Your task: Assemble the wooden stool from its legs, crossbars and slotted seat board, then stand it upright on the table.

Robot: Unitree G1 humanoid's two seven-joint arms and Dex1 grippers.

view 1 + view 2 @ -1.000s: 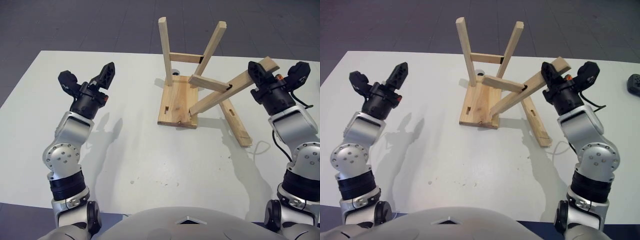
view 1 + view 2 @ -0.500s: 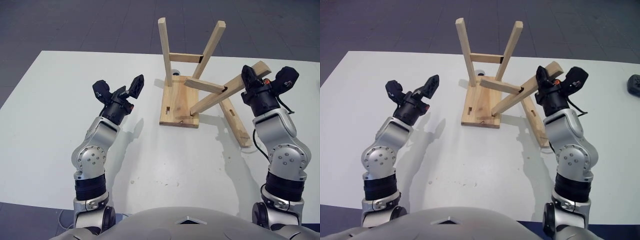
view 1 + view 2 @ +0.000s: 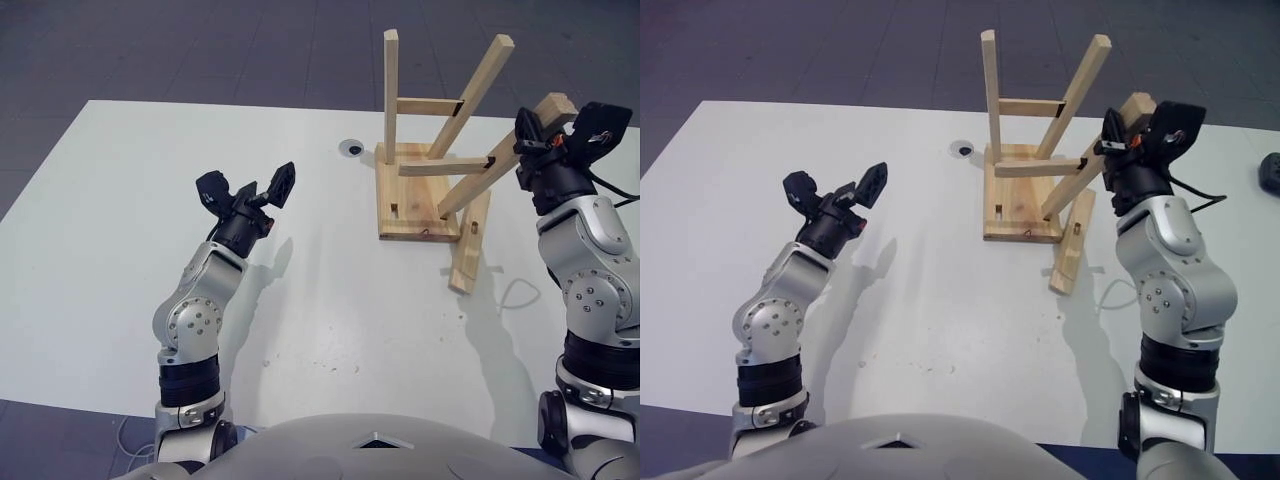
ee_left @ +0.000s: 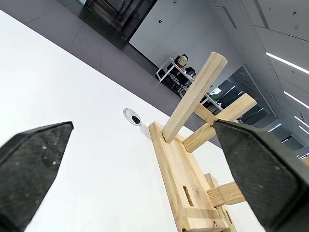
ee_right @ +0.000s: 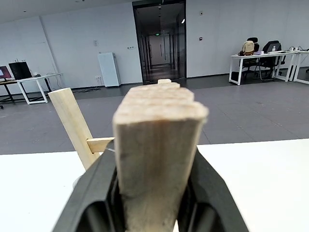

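Dark tiled floor (image 3: 180,50); white walls (image 5: 63,43); desks (image 5: 263,60).

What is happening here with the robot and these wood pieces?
The robot is building a wooden stool. Its right gripper is shut on the top end of a tilted leg, whose lower end rests on the seat board. The board lies flat on the table, with two legs standing up from it, joined by a crossbar. A loose leg lies beside it. The left gripper hovers open and holds nothing.
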